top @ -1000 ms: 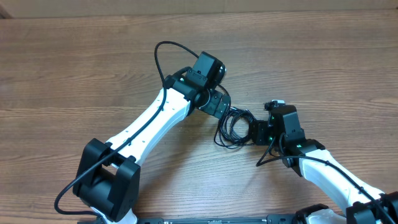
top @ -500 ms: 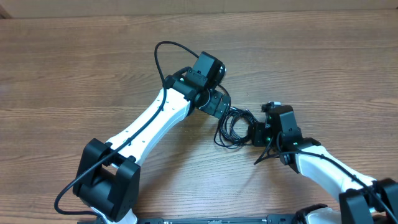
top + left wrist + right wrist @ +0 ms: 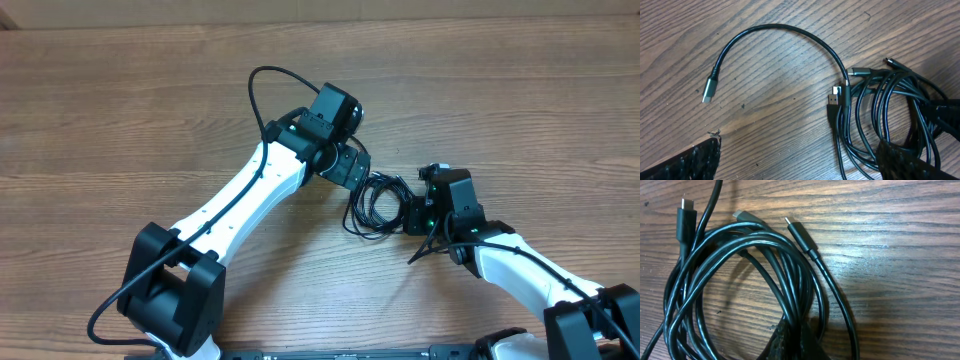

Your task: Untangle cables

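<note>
Cables (image 3: 378, 203) sit coiled between my two tools. My right gripper (image 3: 407, 215) is clenched on the strands nearest it, I judge to anchor the bundle; my left gripper (image 3: 352, 167) hangs spread wide over the far side, holding nothing.

Left arm (image 3: 245, 190) reaches from its lower-left base diagonally toward mid-table with the wrist bent down, and the left gripper (image 3: 354, 170) is held raised with jaws spread wide; in the wrist view a finger (image 3: 695, 160) shows at each bottom corner. Right arm (image 3: 520, 270) comes in from the lower right, the right gripper (image 3: 410, 214) facing the left one, jaws closed, apparently pinching the cables (image 3: 799, 297)
</note>
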Robot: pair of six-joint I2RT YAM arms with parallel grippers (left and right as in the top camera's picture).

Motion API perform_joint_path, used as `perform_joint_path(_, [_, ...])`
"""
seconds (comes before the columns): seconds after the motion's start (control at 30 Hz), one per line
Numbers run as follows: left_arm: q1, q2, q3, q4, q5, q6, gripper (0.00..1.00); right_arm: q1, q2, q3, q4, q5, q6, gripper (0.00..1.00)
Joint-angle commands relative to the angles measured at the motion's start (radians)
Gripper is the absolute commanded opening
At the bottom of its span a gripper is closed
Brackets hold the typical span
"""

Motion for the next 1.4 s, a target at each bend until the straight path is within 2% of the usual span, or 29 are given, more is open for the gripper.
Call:
perform_joint_path(0.0, [0.004,0.009,0.01,0.0,0.008,-0.006,0.99,0.005,-0.002,0.01,0.009,-0.001,-0.003,0.04])
perform_joint_path(0.27, [0.004,0.009,0.01,0.0,0.008,-0.006,1.0,0.005,-0.124,0.011,-0.037,-0.013,0.001,0.04])
perform_joint_path(0.5, [0.004,0.009,0.01,0.0,0.008,-0.006,1.0,0.005,-0.443,0.011,-0.105,-0.013,0.0,0.04])
perform_joint_path(0.8, [0.004,0.009,0.01,0.0,0.008,-0.006,1.0,0.005,-0.656,0.011,-0.124,-0.038,0.005,0.04])
perform_joint_path(1.13, [0.004,0.009,0.01,0.0,0.008,-0.006,1.0,0.005,-0.686,0.011,-0.07,-0.124,0.039,0.04])
perform_joint_path(1.37, [0.004,0.009,0.01,0.0,0.008,-0.006,1.0,0.005,-0.677,0.011,-0.213,0.079,0.038,0.04])
